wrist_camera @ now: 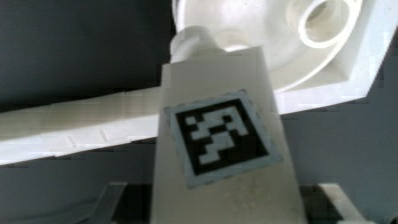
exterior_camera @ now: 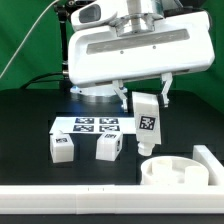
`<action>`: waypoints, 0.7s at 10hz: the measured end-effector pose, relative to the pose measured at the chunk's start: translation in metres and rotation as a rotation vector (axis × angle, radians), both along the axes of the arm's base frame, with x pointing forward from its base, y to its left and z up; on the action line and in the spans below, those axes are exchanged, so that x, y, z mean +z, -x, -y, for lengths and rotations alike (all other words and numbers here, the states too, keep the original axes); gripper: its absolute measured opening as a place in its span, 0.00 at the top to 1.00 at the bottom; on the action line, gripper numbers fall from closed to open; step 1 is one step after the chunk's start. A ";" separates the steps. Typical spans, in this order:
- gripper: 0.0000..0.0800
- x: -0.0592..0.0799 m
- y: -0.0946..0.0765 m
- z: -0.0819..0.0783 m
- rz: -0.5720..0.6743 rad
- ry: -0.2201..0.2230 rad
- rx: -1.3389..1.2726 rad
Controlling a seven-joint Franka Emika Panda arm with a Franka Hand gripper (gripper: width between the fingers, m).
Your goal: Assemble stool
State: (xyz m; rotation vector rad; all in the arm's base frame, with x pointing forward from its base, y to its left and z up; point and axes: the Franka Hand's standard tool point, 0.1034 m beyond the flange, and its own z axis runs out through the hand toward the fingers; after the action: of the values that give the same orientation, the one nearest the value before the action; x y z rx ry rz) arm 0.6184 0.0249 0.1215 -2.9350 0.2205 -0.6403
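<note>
Rail (exterior_camera: pixel 70 195) runs right across the front, closest to the exterior camera, and the seat (exterior_camera: pixel 170 172) lies on the surface (exterior_camera: pixel 30 115) tucked in just behind it. My end effector (exterior_camera: pixel 144 104) is clamped on a leg (exterior_camera: pixel 147 122). The fingers pinch its upper end and it hangs more or less upright, tip just over the seat's far edge. Can't tell if it's touching.

Here's my worry: in the wrist view the tip looks like it's over the rim, with the hole (wrist_camera: pixel 329 22) off to one side. If I push down like this, I reckon the tip hits flat plastic, and then either the seat skids or the leg twists in my grip. The spare legs (exterior_camera: pixel 108 147) sit well apart, so no trouble there.
</note>
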 end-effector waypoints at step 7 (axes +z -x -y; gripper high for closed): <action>0.59 -0.005 -0.028 -0.018 0.030 -0.023 0.021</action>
State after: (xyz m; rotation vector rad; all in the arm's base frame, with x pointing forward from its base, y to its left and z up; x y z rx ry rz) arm 0.6469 0.0427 0.1161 -2.8991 0.1928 -0.6742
